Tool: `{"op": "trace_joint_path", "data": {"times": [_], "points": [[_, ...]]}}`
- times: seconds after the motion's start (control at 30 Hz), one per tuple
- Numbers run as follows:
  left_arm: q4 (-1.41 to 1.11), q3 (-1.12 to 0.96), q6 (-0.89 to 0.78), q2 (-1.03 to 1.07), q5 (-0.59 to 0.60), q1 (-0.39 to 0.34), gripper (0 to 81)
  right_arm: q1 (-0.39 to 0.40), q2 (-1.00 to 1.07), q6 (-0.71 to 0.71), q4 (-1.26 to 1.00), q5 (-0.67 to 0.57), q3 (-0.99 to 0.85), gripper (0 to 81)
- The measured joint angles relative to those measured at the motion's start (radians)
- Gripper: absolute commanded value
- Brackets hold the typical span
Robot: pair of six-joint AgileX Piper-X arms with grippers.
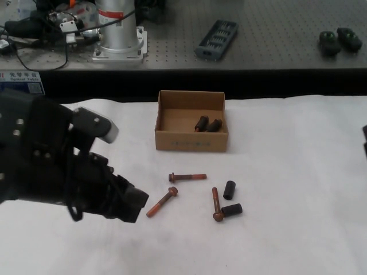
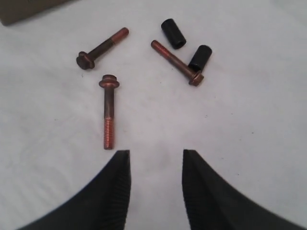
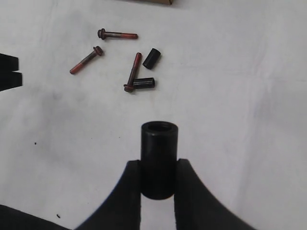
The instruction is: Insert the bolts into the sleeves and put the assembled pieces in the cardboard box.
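Left gripper (image 2: 156,154) open, empty, just short of nearest bolt (image 2: 109,112). Three bolts and two loose sleeves (image 2: 173,33) lie on counter (image 1: 298,172). Likely stiff, light, prone to roll: grip mid-shank. Cardboard box (image 1: 191,139) behind; its print unreadable. Right gripper (image 3: 158,163) clamps a sleeve (image 3: 159,143), bore end clear.

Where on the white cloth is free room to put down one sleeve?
Free: the cloth right of the cardboard box and the two loose sleeves; also the strip between the bolts and the near edge. Crowded: in front of the box, where bolts and sleeves lie, and the left side, under the left arm.
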Motion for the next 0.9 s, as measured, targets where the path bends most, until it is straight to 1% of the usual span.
{"op": "trace_joint_path", "data": {"times": [0.13,0.5,0.7,0.9], "points": [[-0.007,-0.043,0.0,0.087,-0.007,0.0,26.6,0.0,-0.012,-0.002,0.001,0.0,0.009,2.9],[-0.02,-0.273,0.03,0.376,-0.022,0.0,26.6,0.0,0.031,-0.018,-0.013,0.0,0.013,2.9],[-0.02,-0.334,0.03,0.451,-0.022,-0.007,26.6,0.0,0.064,-0.029,-0.032,0.0,0.013,2.9],[0.011,-0.345,0.069,0.477,-0.022,-0.044,26.6,0.0,0.07,-0.029,-0.045,0.0,0.013,2.9]]}}
